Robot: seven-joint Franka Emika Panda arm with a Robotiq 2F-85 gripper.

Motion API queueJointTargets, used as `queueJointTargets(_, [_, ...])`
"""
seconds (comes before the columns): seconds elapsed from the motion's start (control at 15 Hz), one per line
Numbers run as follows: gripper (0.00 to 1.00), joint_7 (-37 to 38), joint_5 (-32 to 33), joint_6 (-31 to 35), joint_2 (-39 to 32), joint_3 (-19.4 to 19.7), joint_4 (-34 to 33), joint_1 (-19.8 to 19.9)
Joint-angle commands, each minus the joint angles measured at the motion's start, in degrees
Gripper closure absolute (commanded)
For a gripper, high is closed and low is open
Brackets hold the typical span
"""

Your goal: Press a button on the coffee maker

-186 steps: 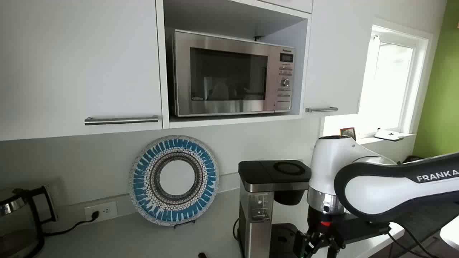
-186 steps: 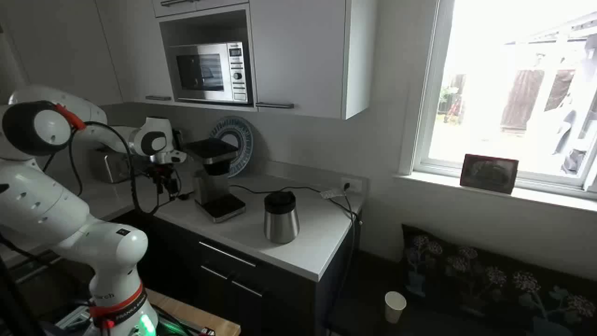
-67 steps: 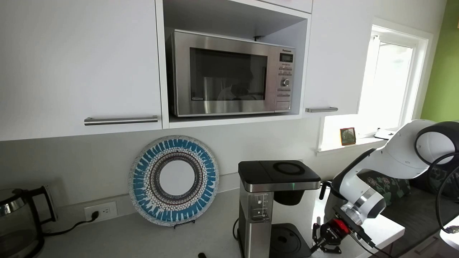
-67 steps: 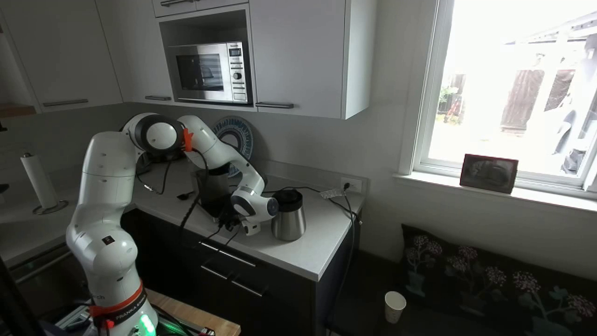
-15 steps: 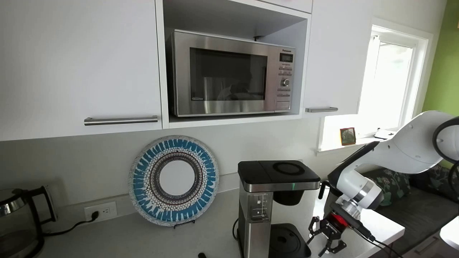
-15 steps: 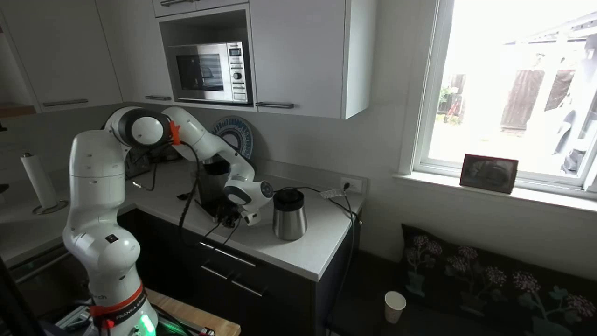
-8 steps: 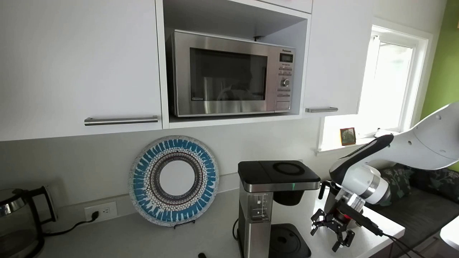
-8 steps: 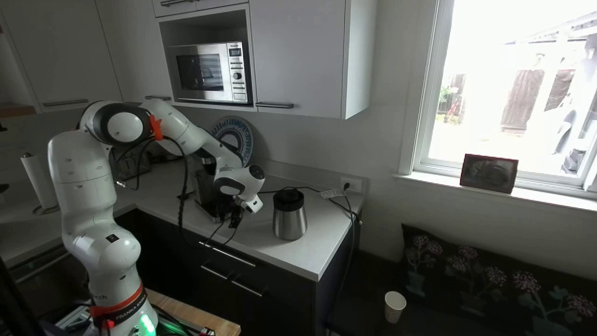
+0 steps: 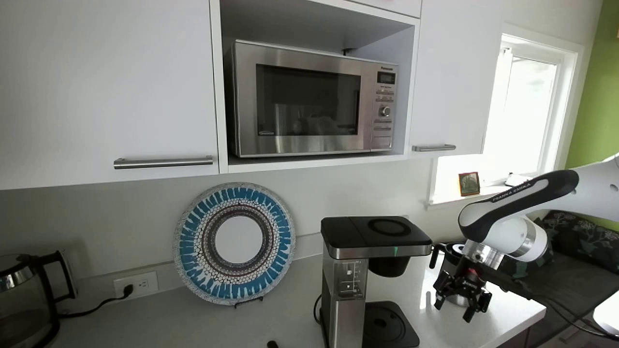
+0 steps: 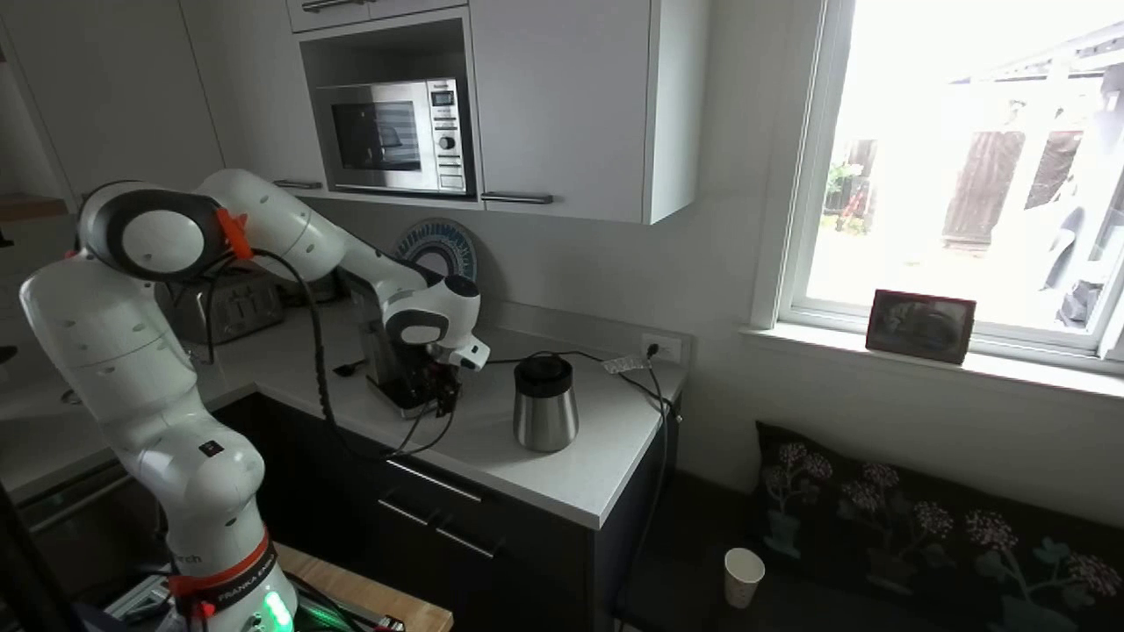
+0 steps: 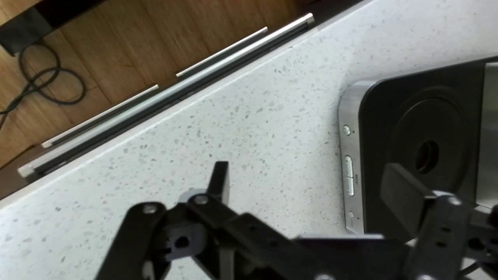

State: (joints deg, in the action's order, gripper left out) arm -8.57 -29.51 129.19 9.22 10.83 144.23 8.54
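One tool [image 9: 453,310] (spread wide), farther from the coffee maker [image 9: 349,290] than before.

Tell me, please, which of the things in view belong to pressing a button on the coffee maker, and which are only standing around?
For the job:
coffee maker
its front buttons
gripper, open

Only standing around:
microwave
patterned plate
kettle
steel jug
toaster
paper cup
picture frame

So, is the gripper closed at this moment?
No: in the wrist view the gripper stands open, its two fingers apart, with pale countertop and the coffee maker's silver edge showing between them.
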Motion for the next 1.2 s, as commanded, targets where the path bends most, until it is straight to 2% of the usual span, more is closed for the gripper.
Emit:
queueJointTargets(0.0, [0.0, 0.6, 9.1, 1.5, 6.6, -0.3, 3.8, 1.2])
queueJointTargets(0.53, [0.0, 0.2, 17.0, -0.3, 16.9, 0.4, 6.1, 2.1])
queueJointTargets(1.0, [0.0, -3.1, 16.4, -6.9, 23.6, 2.7, 5.0, 1.3])
queueJointTargets(1.07, [0.0, -1.9, 16.0, -4.6, 21.0, 2.2, 4.2, 1.1])
queueJointTargets(1.13, [0.0, -2.1, 16.0, -5.5, 21.8, 2.4, 4.2, 1.1])
